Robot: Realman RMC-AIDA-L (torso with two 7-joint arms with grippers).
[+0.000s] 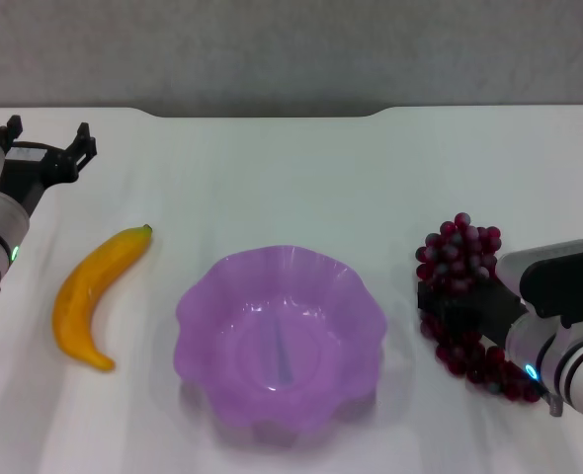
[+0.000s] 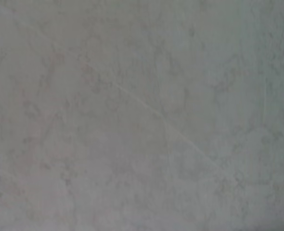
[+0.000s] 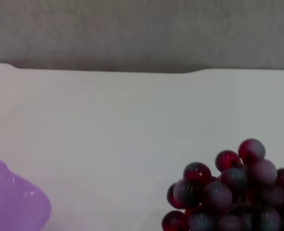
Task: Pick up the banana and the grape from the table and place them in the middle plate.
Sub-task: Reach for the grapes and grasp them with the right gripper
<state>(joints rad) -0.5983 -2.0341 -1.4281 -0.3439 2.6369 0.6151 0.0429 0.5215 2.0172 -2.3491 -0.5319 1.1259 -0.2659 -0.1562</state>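
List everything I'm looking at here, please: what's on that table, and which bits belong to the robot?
banana: one, orange-yellow with a dark stem tip, lying on the table left of the plate.
grape bunch: one, dark red-purple with some greyish berries, on the table right of the plate, partly under the right gripper.
plate: one, translucent purple with a wavy rim, in the middle, with nothing in it.
table: one, plain white, with a rounded far edge, under everything.
wall: grey, behind the table.
left gripper: one, black, fingers spread open, at the far left beyond the banana.
right gripper: one, black, on the grape bunch at its middle; the arm behind it is white and grey.
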